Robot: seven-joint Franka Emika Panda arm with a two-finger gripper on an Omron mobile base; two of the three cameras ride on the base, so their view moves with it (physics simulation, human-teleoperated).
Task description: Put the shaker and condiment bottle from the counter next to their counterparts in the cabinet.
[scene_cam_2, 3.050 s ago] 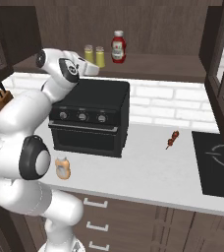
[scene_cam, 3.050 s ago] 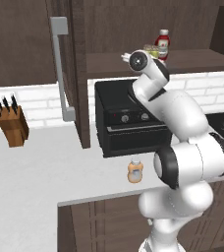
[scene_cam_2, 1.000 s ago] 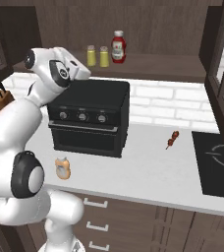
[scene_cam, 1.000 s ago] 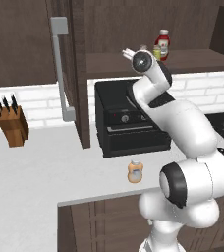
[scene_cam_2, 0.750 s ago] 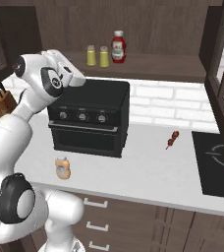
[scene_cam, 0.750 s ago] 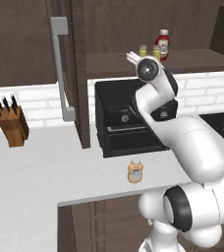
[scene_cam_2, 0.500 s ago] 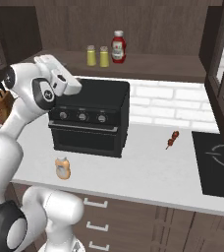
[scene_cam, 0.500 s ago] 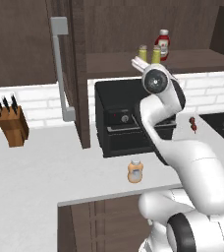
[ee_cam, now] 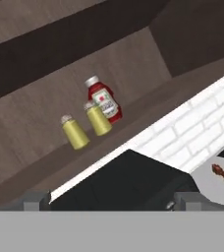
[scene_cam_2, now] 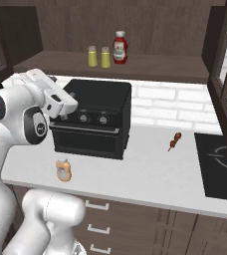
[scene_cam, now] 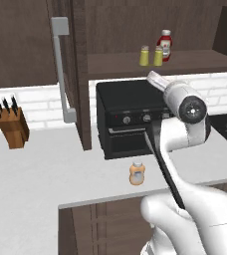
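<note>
The condiment bottle [scene_cam: 137,173] is seen on the worktop [scene_cam: 46,169], just in front of the black oven [scene_cam: 128,117]. The gripper [ee_cam: 109,204] is spread and holds nothing. Two shakers [ee_cam: 87,125] are lined up beside the red bottle [ee_cam: 103,98] on the cabinet shelf [scene_cam: 185,61] above the oven, so likes are kept together.

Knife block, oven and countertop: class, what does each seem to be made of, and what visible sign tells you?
Knife block: looks like wood, matte orange-brown, dark handles sticking out the top.
Oven: probably painted metal, matte black, with small pale knobs.
Countertop: smooth, plain white-grey; stone or laminate, the render leaves it open.
</note>
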